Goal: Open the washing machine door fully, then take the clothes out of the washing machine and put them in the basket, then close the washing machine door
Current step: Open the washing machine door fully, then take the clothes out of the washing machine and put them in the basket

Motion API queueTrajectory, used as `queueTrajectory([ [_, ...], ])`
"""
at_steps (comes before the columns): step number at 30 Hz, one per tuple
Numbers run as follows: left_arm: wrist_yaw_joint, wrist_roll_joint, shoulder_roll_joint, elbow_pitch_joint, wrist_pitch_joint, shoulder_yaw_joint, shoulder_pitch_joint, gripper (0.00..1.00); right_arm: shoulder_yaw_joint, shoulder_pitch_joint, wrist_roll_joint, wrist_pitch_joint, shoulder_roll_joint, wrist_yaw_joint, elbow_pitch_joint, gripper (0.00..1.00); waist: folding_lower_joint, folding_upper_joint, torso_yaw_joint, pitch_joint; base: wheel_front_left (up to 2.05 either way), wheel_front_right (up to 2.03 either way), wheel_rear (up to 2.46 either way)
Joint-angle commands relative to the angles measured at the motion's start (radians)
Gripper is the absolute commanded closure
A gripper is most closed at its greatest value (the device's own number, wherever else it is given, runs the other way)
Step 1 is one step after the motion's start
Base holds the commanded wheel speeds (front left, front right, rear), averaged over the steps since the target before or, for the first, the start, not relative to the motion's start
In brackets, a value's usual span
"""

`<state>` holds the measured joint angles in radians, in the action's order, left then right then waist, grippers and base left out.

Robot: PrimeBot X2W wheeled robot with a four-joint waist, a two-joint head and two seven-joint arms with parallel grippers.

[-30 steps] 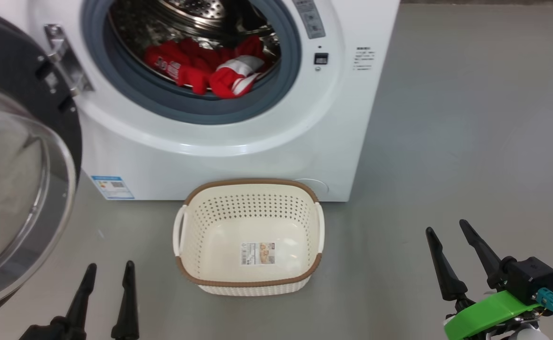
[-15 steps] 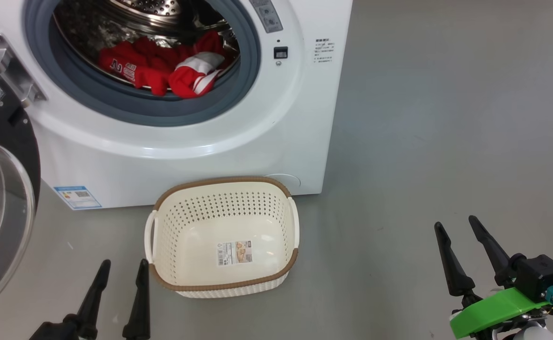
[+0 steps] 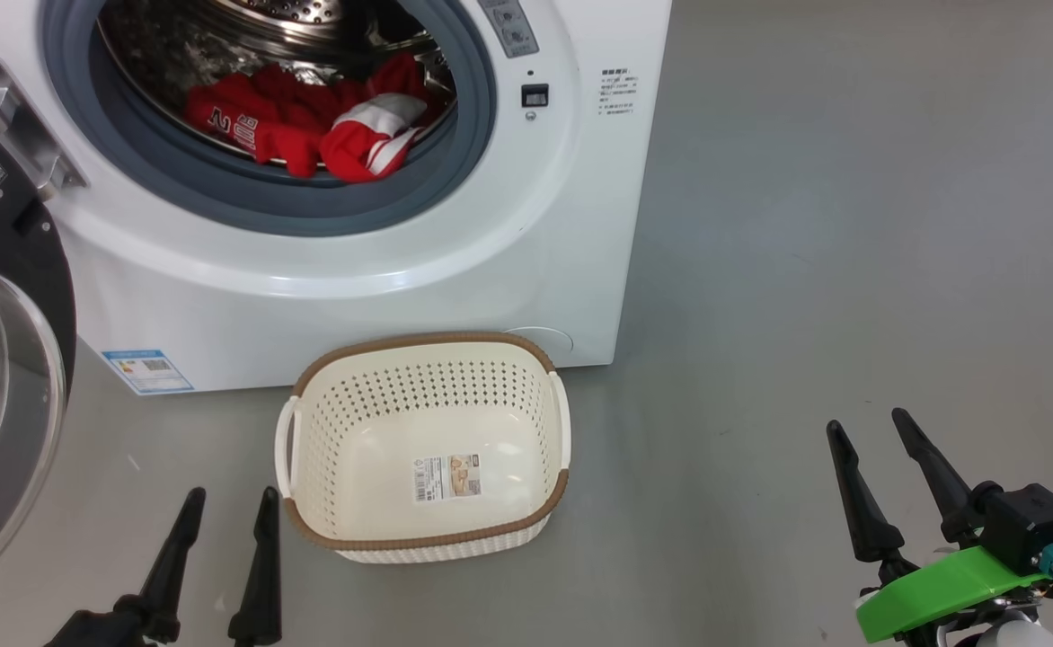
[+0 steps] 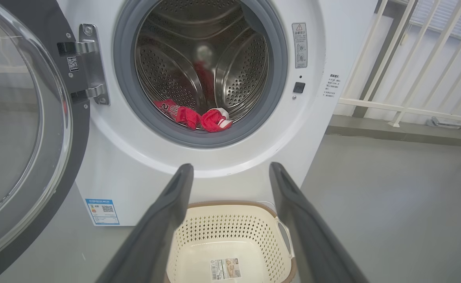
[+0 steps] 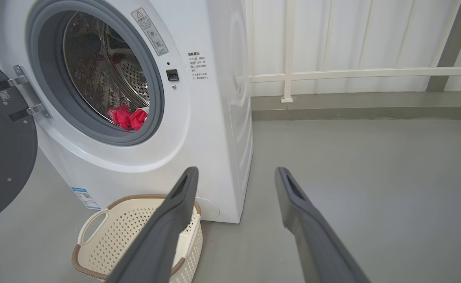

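Left hand (image 3: pixel 232 494) and right hand (image 3: pixel 867 422) gape wide, empty — open floor (image 3: pixel 805 270) either side of the basket (image 3: pixel 428 340).

The floor (image 3: pixel 850 225) is smooth, matte grey, with a few faint scuffs. The washer (image 3: pixel 356 296) stands on it. The basket (image 3: pixel 419 542) sits upright on the floor just before the washer's front, toward its right side. Farther back, a low kerb (image 5: pixel 352 108) borders the floor and carries a white railing (image 5: pixel 332 74).
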<state>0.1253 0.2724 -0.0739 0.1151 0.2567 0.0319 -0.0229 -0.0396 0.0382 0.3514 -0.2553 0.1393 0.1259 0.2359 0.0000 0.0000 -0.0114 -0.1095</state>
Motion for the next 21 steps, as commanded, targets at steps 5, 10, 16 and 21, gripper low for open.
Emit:
queueTrajectory([
  [5, 0.005, -0.020, -0.013, -0.037, 0.005, 0.034, 0.012, 0.00, -0.016, 0.006, -0.010, -0.006, 0.008, 0.005, -0.028, 0.00, 0.0000, 0.0000, 0.003, -0.003, 0.00, 0.00, 0.00],
  [10, 0.005, -0.006, -0.014, -0.035, 0.005, 0.028, 0.016, 0.00, -0.021, 0.007, -0.010, -0.006, 0.009, 0.005, -0.027, 0.00, 0.0000, 0.0000, 0.005, -0.005, 0.00, 0.00, 0.00],
  [16, 0.005, 0.005, -0.022, -0.033, 0.005, 0.020, 0.025, 0.00, -0.026, 0.010, -0.010, -0.006, 0.009, 0.005, -0.026, 0.00, 0.0000, 0.0000, 0.006, -0.014, 0.39, -0.58, 0.19],
  [21, 0.005, 0.009, -0.029, -0.034, 0.005, 0.012, 0.030, 0.00, -0.028, 0.012, -0.010, -0.006, 0.008, 0.005, -0.026, 0.00, 0.0000, 0.0000, 0.007, -0.018, 1.02, -1.24, 0.22],
])
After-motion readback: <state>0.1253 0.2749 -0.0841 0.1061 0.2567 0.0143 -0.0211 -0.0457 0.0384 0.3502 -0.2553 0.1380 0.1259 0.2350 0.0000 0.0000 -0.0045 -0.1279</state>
